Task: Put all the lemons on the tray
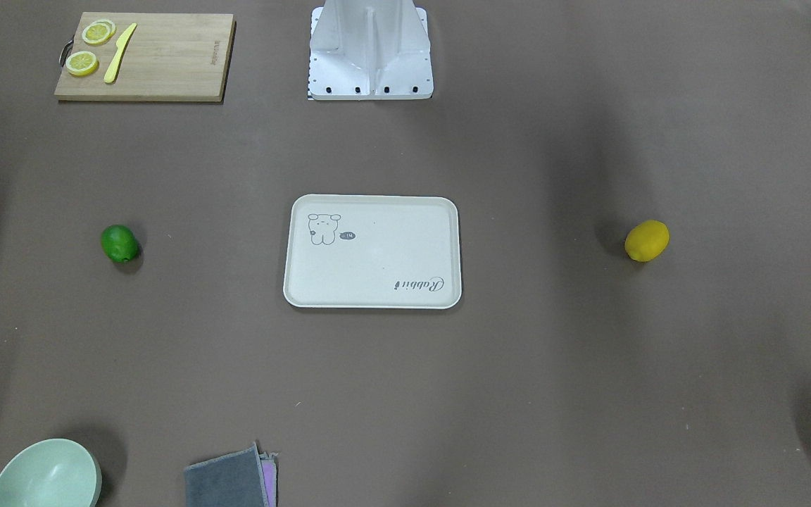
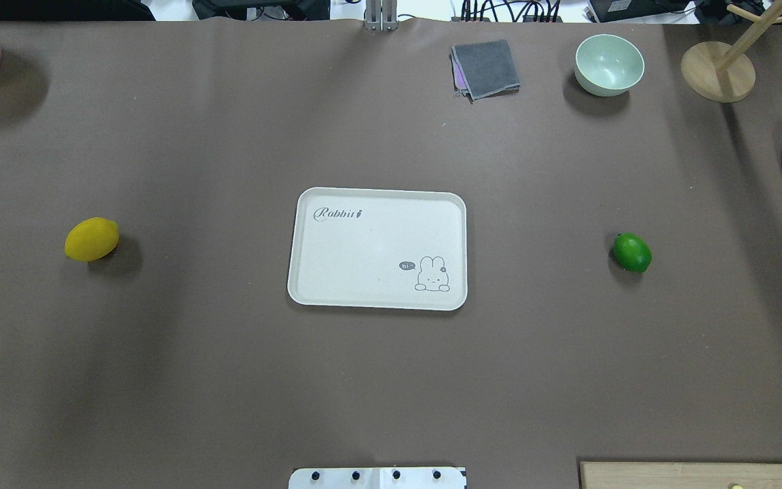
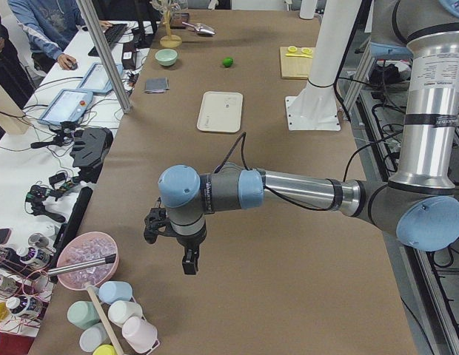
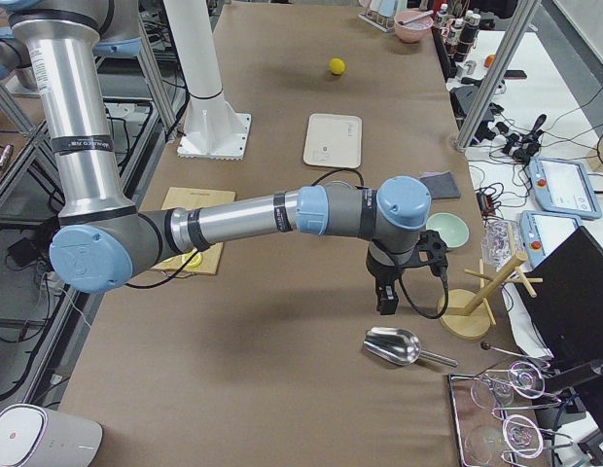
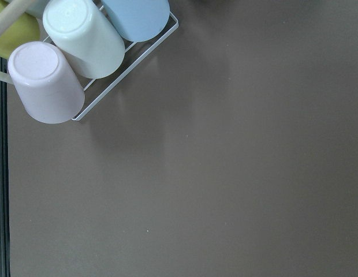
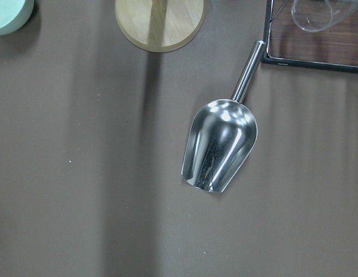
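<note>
The left tool [image 3: 188,264] hangs over bare tabletop [image 2: 391,380] beside a rack of cups [image 5: 84,37]. The right tool [image 4: 383,298] hangs at the opposite end, above a metal scoop [image 6: 220,144]. Only the side cameras show them, so I cannot tell how far either is open; neither holds a lemon. The tray [image 2: 377,204] lies at the centre with nothing on it. The yellow lemon [image 2: 91,239] rests on the robot's left and the green lemon [image 2: 632,252] on its right, both well apart from the tray. This layout appears to give each arm its own fruit, so neither needs to cross. No placement is done yet.
</note>
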`<state>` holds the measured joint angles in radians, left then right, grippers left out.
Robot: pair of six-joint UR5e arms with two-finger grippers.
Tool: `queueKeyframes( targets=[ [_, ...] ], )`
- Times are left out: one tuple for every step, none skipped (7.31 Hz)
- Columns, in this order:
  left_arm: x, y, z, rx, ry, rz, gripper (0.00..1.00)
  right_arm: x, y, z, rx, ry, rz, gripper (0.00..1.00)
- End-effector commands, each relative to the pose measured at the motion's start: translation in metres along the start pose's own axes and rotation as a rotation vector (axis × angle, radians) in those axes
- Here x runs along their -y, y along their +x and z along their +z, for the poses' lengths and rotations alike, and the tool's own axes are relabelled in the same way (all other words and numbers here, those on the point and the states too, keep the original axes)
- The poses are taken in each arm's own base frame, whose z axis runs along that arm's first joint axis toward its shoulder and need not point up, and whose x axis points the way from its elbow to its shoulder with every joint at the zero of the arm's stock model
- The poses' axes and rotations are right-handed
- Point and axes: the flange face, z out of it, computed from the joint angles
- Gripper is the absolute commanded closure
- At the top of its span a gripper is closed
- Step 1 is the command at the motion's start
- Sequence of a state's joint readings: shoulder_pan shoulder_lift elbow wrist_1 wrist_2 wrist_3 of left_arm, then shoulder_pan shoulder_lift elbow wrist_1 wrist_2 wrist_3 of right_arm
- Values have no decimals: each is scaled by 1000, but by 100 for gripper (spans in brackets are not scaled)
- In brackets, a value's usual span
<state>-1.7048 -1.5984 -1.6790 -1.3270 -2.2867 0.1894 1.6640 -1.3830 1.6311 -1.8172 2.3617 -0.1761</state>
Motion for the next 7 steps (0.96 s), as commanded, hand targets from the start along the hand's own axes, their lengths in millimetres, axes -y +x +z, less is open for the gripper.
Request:
queueKeyframes(
  targets=[
    [-2, -1, -1, 0, 2, 1, 2, 0, -8, -9, -16, 17, -27, 0],
    [-1, 0, -2, 1, 0, -4, 2, -2, -9, -12, -59, 15, -38, 0],
    [4, 6, -9, 1, 0, -31, 2, 3, -16, -12, -74, 12, -48, 0],
    [17, 22, -28, -2, 39, -100, 2, 5, -35, -8, -72, -6, -56, 0],
    [9, 31, -37, -3, 57, -88, 2, 3, -50, -3, -66, -57, -37, 0],
    [1, 35, -34, -4, 59, -76, 2, -1, -73, -10, -86, -42, -75, 0],
    [2, 43, -34, -4, 59, -56, 2, -7, -107, -21, -85, -49, -81, 0]
  ],
)
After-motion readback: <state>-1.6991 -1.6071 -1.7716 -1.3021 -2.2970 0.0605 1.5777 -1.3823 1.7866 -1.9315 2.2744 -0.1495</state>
